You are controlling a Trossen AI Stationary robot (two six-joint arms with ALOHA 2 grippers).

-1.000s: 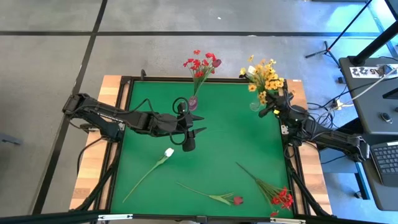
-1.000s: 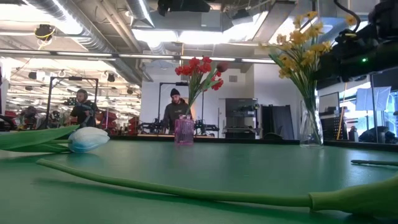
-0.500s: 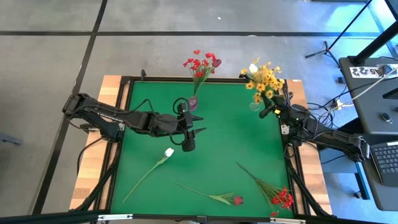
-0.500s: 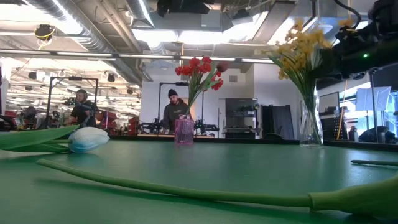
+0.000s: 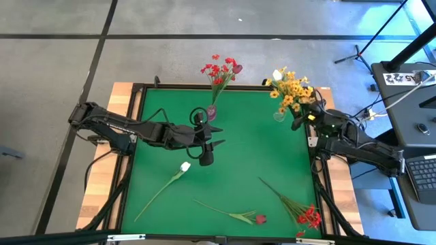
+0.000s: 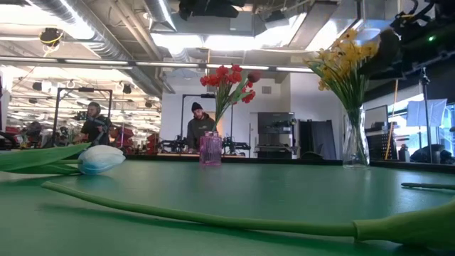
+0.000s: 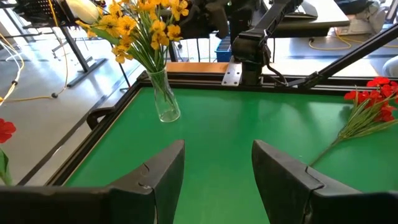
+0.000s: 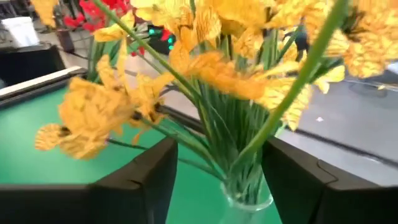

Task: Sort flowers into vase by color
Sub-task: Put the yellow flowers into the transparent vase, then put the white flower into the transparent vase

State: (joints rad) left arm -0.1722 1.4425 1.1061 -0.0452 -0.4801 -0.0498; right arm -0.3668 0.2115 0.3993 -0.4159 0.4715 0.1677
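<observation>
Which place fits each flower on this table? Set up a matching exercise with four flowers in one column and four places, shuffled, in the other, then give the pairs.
Flowers
1. yellow bunch
2. white bud
3. dark red bud
4. loose red cluster

Places
A. lying on the mat just below the left gripper
B. standing in the clear vase at the mat's far right corner
C. lying at the mat's near right corner
D. lying near the mat's near edge, about the middle

Pairs: 1-B, 2-A, 3-D, 4-C

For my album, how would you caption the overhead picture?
Right tool open beside the yellow flowers' vase; three flowers lie unsorted.
</observation>
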